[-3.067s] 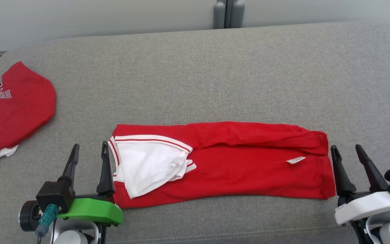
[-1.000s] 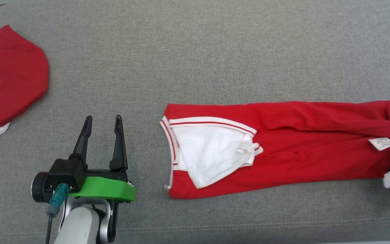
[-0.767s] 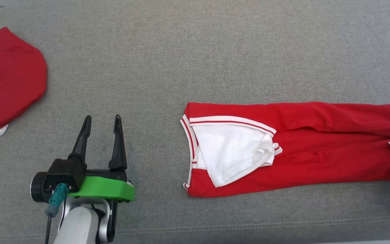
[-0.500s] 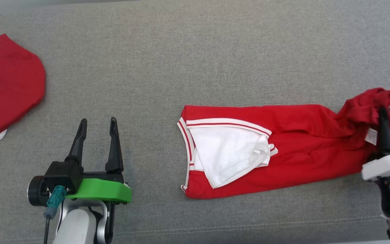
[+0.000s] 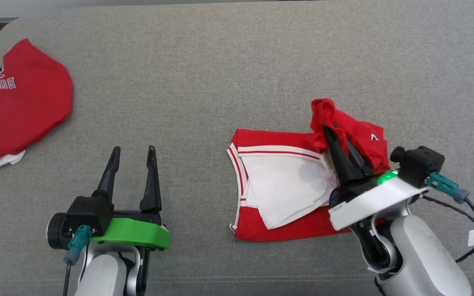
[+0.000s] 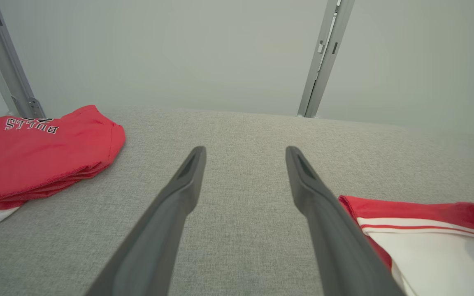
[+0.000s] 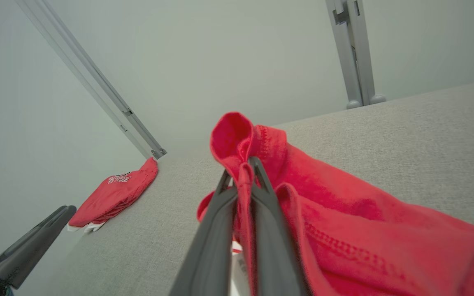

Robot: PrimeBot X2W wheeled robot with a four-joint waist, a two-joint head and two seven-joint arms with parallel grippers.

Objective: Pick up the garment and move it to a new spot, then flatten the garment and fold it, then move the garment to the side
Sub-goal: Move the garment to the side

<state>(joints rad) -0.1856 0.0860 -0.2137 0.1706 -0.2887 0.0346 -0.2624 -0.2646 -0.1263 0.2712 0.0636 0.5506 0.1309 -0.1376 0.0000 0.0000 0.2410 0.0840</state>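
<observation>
The left pincer (image 5: 133, 148) (image 6: 245, 150) hovers low over the grey woven fabric surface (image 5: 220, 74) with its 2 long dark fingers spread wide apart and nothing between them; a green plastic mount (image 5: 134, 232) sits at its wrist. Up and to the left of it, well apart, a folded red jersey with white BULLS lettering (image 5: 19, 119) (image 6: 43, 156) (image 7: 113, 195) lies near the surface's rounded far-left corner, a bit of white cloth poking out beneath its near edge. To the right of the left pincer, apart from it, the red garment with white striped trim (image 5: 286, 230) (image 6: 426, 207) (image 7: 344, 230) lies on the right half of the surface. Its left end lies flat, the trimmed opening facing left, with a white lining panel (image 5: 290, 185) folded across it. Its right end is gathered into a bunch that stands up above the flat part. The right pincer (image 5: 331, 133) (image 7: 241, 168) has that bunch: its 2 fingers are pressed nearly together on a pinch of red hem, which loops over their tips, as the right wrist view shows closely. Behind those fingers a small green light (image 5: 386, 177) glows on the white wrist mount, and dark cables with a teal connector (image 5: 442, 185) trail off to the right.
</observation>
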